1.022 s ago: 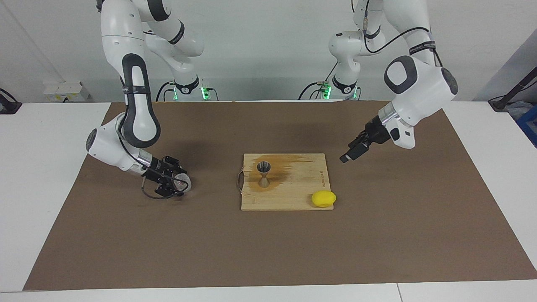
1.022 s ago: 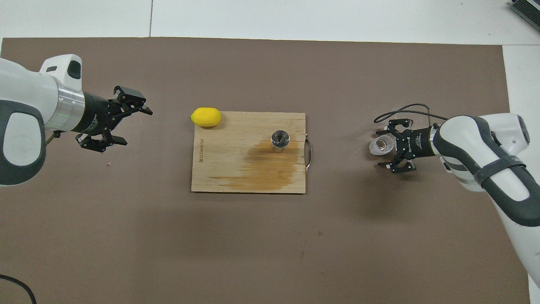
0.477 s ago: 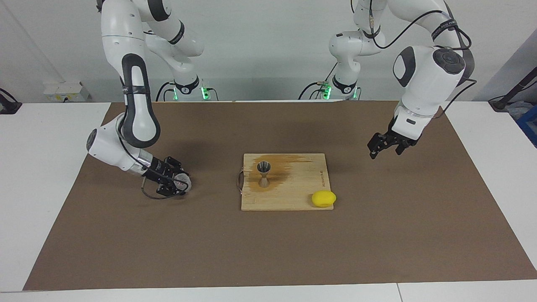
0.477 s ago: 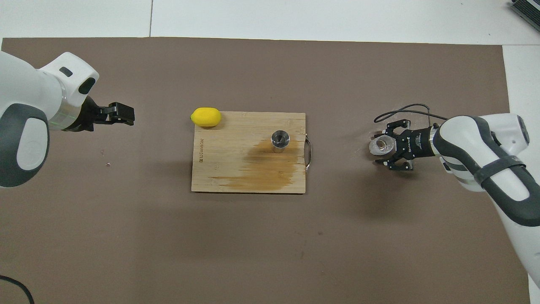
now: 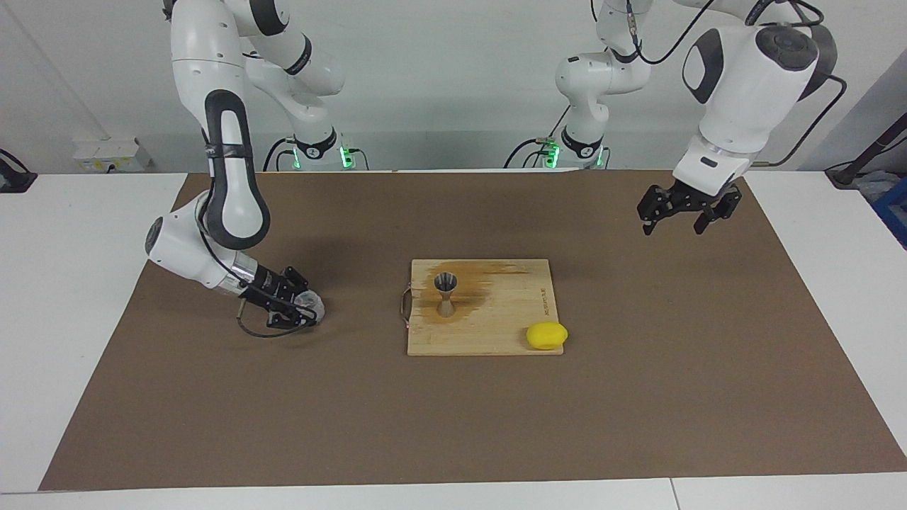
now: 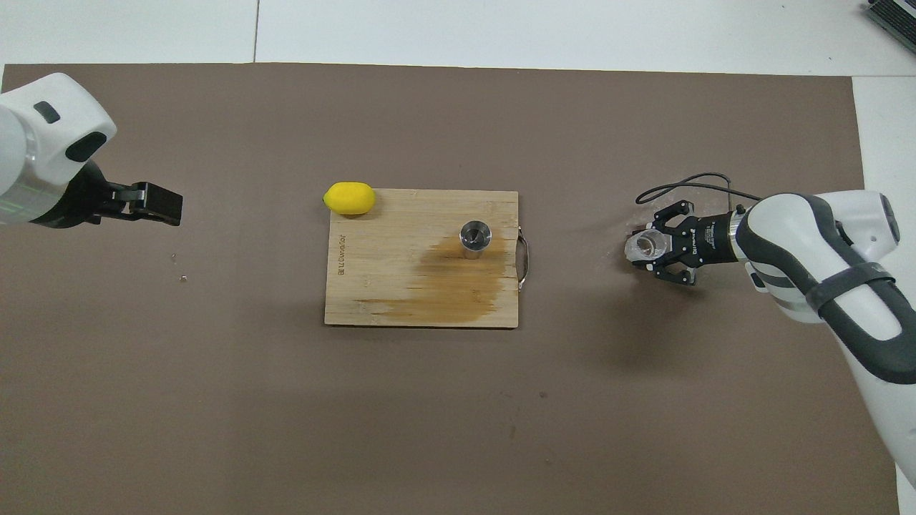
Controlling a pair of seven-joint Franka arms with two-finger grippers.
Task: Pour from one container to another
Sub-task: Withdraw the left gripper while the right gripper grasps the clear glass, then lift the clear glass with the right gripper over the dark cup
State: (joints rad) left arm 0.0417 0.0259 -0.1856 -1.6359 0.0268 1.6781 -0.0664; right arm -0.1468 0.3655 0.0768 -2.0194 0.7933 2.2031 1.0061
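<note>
The clear cup (image 5: 309,304) stands on the brown mat toward the right arm's end of the table, well apart from the cutting board (image 5: 496,333). It is clamped between the closed fingers of the right gripper (image 5: 296,309). The metal jigger (image 5: 445,293) stands upright on the board, beside a wet stain. The left gripper (image 5: 679,212) moves spread open over the mat, away from the board. In judgement, the cup should be lifted level, carried over the jigger's narrow mouth, and tipped slowly.
</note>
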